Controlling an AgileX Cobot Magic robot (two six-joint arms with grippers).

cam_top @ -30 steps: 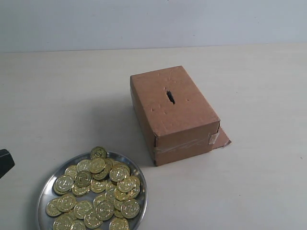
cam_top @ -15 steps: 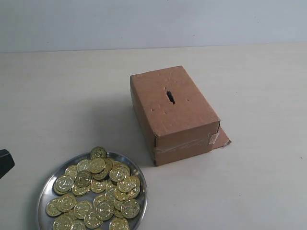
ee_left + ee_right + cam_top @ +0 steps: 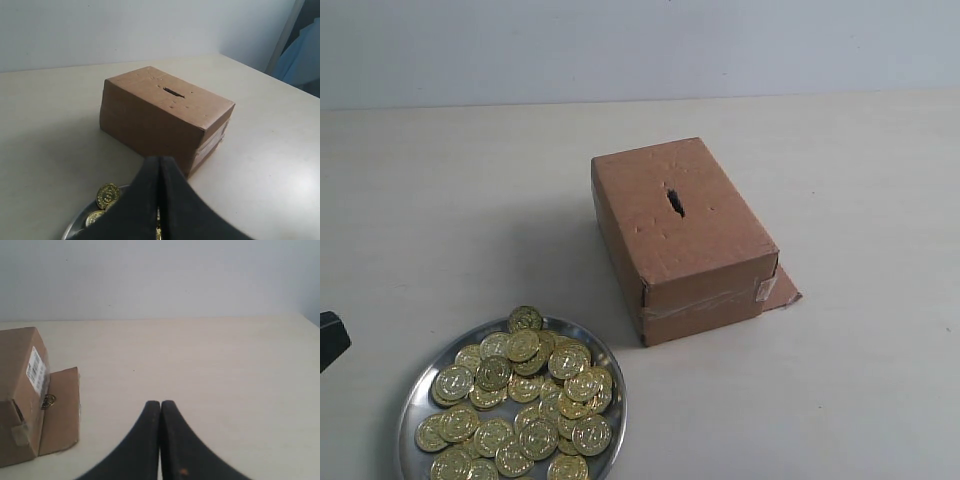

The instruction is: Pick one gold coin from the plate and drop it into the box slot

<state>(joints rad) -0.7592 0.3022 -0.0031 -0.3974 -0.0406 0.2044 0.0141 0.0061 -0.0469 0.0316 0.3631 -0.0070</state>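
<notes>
The silver plate [image 3: 412,400] sits at the front left, heaped with several gold coins [image 3: 525,345]. The brown cardboard box [image 3: 705,250] stands mid-table, its dark slot [image 3: 675,201] in the top face. In the left wrist view my left gripper [image 3: 160,159] is shut with nothing in it, above the near side of the plate [image 3: 75,227], with the box [image 3: 155,117] and slot [image 3: 173,92] beyond. Only a dark corner of that arm [image 3: 330,338] shows in the exterior view. My right gripper [image 3: 160,403] is shut and empty over bare table, the box [image 3: 20,390] off to its side.
A loose cardboard flap [image 3: 782,288] lies flat at the box's base, also seen as flap [image 3: 60,410] in the right wrist view. Clear tape [image 3: 720,302] crosses the box's near end. A pale wall [image 3: 640,45] bounds the table's far edge.
</notes>
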